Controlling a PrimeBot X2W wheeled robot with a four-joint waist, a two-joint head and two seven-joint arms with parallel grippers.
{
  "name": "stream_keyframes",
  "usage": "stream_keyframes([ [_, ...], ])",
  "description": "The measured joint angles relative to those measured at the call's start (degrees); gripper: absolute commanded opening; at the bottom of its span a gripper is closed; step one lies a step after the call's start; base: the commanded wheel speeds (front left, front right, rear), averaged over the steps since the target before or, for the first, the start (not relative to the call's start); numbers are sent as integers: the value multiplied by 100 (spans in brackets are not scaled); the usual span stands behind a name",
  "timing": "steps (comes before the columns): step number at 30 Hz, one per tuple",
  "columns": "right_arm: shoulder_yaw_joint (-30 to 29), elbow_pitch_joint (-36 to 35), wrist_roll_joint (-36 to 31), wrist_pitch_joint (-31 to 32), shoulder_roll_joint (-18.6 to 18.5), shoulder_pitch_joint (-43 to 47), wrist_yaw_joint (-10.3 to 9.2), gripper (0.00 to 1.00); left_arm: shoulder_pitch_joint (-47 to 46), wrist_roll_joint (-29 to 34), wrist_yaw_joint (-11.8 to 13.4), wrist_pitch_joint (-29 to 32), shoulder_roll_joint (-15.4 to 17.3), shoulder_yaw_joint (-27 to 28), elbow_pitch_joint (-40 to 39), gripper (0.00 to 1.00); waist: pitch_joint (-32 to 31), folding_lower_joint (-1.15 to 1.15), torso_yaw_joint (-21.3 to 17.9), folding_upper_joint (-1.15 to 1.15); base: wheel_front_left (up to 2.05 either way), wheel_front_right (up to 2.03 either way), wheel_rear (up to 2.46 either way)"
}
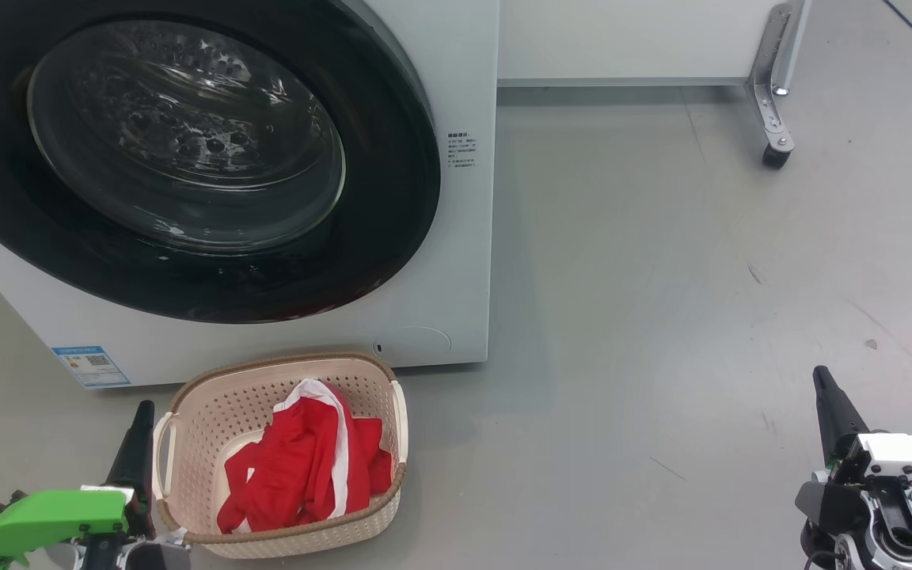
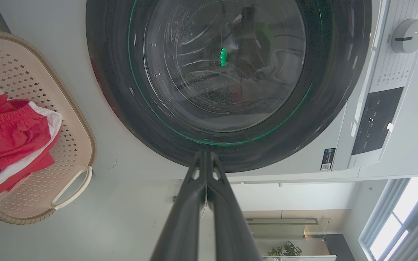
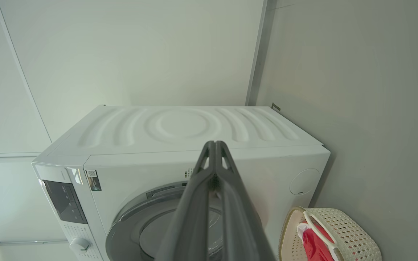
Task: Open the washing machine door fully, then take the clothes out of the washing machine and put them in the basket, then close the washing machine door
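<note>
The washing machine fills the upper left of the head view, its black-rimmed glass door lying flat against the front, closed. In front of it on the floor stands the cream basket with the red, white-trimmed clothes piled inside. My left gripper is shut and empty just left of the basket's handle. My right gripper is shut and empty far to the right over bare floor. In the left wrist view the joined fingers point at the door; the basket and clothes lie at left.
A white cabinet panel stands behind on a metal leg with a caster wheel. Grey floor stretches right of the machine. The right wrist view shows the machine's top, control panel and the basket.
</note>
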Motion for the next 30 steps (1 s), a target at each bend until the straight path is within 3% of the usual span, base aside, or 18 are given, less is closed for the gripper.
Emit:
stream_keyframes([
  [30, 8, -7, 1, 0, 2, 0, 0, 0, 0, 0, 0, -1, 0, -5, -10, 0, 0, 0, 0, 0, 0, 0, 0],
])
